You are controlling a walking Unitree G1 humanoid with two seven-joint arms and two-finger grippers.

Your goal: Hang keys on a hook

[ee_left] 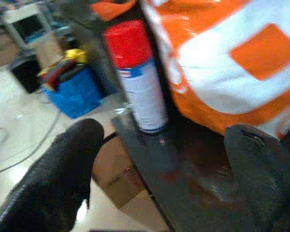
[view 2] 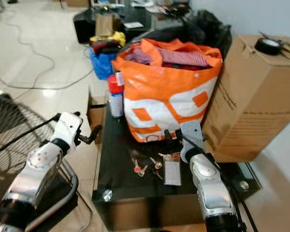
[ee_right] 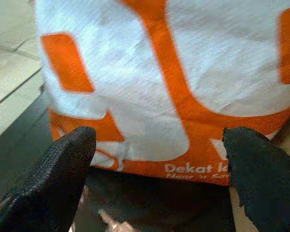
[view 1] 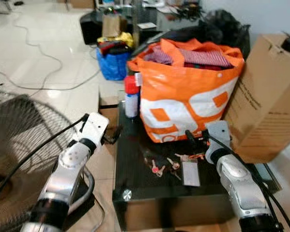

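Observation:
A bunch of keys (view 1: 171, 165) with red tags and a white card tag (view 1: 190, 173) lies spread on the low black table (view 1: 133, 181), in front of the orange bag. My right gripper (view 1: 195, 137) hovers just above and behind the keys, close to the bag's base, open with nothing held; its fingers (ee_right: 50, 179) stand wide apart. At the table's left edge my left gripper (view 1: 114, 135) hangs open and empty, pointing toward the spray can (ee_left: 137, 82). Both of its fingers (ee_left: 53, 183) are spread wide.
A stuffed orange-and-white bag (view 1: 183, 96) fills the back of the table, with a red-capped spray can (view 1: 131, 98) at its left. A big cardboard box (view 1: 270, 96) stands on the right. A floor fan (view 1: 14, 145) is on the left; cables and a blue bag (view 1: 113, 64) lie on the floor beyond.

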